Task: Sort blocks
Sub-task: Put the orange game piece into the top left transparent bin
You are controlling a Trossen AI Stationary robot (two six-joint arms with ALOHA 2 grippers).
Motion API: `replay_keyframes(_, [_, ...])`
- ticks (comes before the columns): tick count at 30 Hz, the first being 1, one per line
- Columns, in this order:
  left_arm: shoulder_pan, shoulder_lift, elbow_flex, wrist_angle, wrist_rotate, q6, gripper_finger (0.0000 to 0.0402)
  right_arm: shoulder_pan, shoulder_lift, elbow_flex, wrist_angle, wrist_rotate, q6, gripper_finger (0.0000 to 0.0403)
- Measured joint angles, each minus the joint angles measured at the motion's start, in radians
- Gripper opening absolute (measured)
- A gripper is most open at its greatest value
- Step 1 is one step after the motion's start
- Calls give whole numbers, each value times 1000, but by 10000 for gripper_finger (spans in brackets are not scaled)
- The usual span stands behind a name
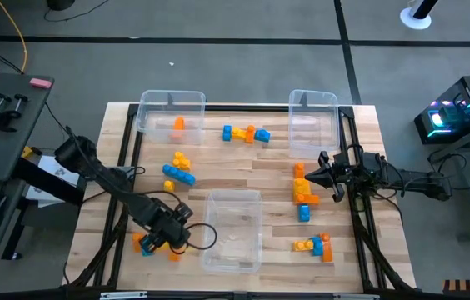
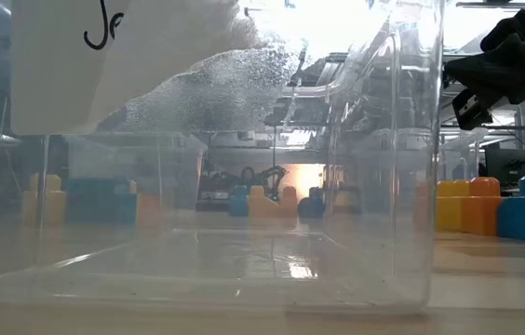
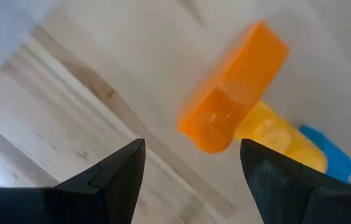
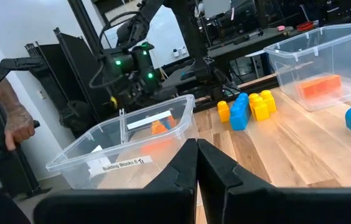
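The left pincer [image 1: 158, 240] hangs low over the bench [image 1: 243, 171] by its front-left corner, fingers [image 3: 110, 180] spread apart and grasping nothing, just above a small cluster of orange, yellow and blue blocks [image 3: 250, 106] lying beside the near clear bin [image 1: 233, 229]. The right pincer [image 1: 312, 177] waits clenched shut and empty at the bench's right side, next to an orange-and-yellow stack [image 1: 303, 190]. Other blocks lie scattered between the bins, and one orange block [image 1: 178, 123] sits inside the far-left bin [image 1: 171, 112].
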Motion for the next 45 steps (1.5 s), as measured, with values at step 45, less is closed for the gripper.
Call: replay_keyframes(45, [-55,80,-12,65,-2,-750,247,0,0,0,0,0,0,1])
